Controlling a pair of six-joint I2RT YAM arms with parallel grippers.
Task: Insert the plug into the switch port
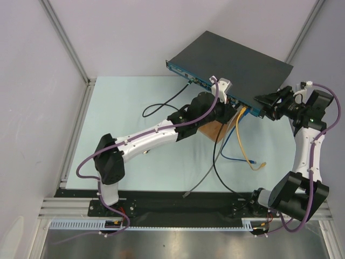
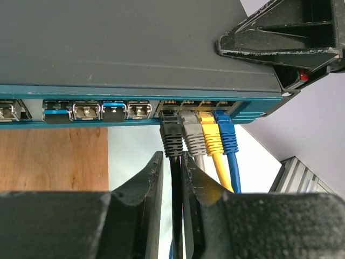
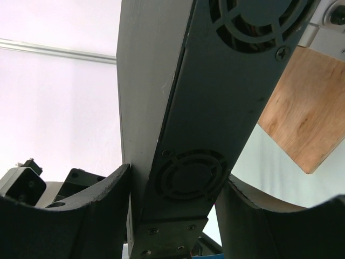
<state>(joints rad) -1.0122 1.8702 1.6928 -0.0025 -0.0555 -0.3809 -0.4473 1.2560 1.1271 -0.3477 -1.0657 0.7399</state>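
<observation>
At the switch (image 1: 237, 59) front face, right-hand end of the port row: black plug (image 2: 172, 141) sitting in a socket, looks fully home. Grey plug (image 2: 193, 137), yellow plug (image 2: 212, 137) and blue plug (image 2: 226, 135) side by side to its right, all in that same switch.

Left fingers (image 2: 151, 183) just below the switch's front face, straddling the black cable (image 2: 176, 205) under its plug. Slightly apart, sliver of daylight on one side of the cable, so no real pinch. Possibly brushing on the other side; view too tight to call. Placed on the cable rather than the plug body, probably to keep off the neighbouring grey boot.

Right fingers (image 3: 97, 205) clamped across the switch's end panel by the fan vents, one either side of the case. Likely a brace against insertion push, to stop the box shifting in mid-air.

Wooden board (image 2: 54, 159) just below the switch's front face, left of the plugs.

Judgement: insertion done or near enough. Next: back the left fingers straight off along the cable, away from the switch, no sideways tug on the plug.
</observation>
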